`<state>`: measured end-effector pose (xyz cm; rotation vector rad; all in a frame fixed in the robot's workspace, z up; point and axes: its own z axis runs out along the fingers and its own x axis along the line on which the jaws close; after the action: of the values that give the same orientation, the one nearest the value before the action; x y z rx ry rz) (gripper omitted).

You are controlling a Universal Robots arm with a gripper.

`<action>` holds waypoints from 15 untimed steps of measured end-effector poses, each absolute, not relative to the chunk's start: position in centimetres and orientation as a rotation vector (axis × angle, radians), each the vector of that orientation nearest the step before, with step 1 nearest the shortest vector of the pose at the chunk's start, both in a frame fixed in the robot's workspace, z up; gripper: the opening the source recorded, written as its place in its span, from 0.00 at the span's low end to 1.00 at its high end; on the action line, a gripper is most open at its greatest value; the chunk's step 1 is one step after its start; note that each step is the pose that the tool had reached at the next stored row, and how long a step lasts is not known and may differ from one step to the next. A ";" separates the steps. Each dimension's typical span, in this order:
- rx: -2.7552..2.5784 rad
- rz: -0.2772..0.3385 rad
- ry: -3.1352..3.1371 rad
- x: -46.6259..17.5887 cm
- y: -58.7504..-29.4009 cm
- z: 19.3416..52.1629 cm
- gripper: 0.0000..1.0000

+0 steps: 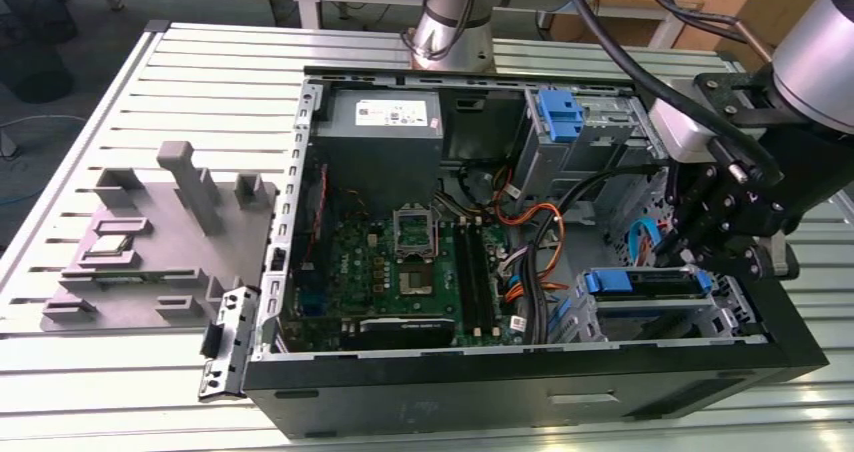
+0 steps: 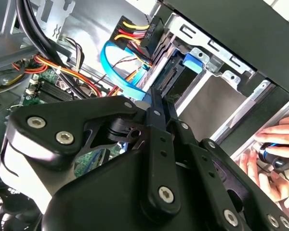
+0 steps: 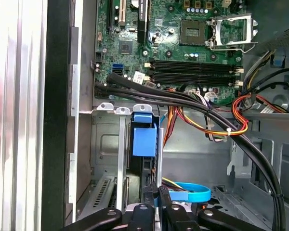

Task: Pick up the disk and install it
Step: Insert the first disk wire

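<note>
Exterior view – disk (image 1: 645, 283) seated in drive bay, end effector (image 1: 722, 254) just above it, fingers closed, gripping nothing

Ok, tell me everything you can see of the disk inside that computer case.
The disk sits edge-on in the grey metal drive cage, at the corner of the open computer case on the exterior view's right. What shows is mostly its blue plastic frame, with a dark side below it. In the first wrist view a blue tab stands out at its end. The tool is right beside it. Whether they touch cannot be told.
</note>
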<state>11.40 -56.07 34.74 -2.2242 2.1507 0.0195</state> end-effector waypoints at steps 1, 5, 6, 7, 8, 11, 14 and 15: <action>-2.225 0.019 2.150 11.4 -56.1 34.7 0.16; -2.227 0.014 2.143 11.2 -56.2 34.4 0.16; -2.227 0.013 2.141 11.2 -56.2 34.3 0.16; -2.228 0.012 2.140 11.2 -56.3 34.3 0.16; -2.228 0.012 2.139 11.2 -56.3 34.2 0.16; -2.230 0.011 2.136 11.1 -56.3 34.1 0.16; -2.232 0.010 2.131 11.1 -56.3 33.9 0.16; -2.233 0.010 2.129 11.1 -56.3 33.9 0.16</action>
<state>11.11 -56.31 33.88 -2.2328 2.1294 0.0101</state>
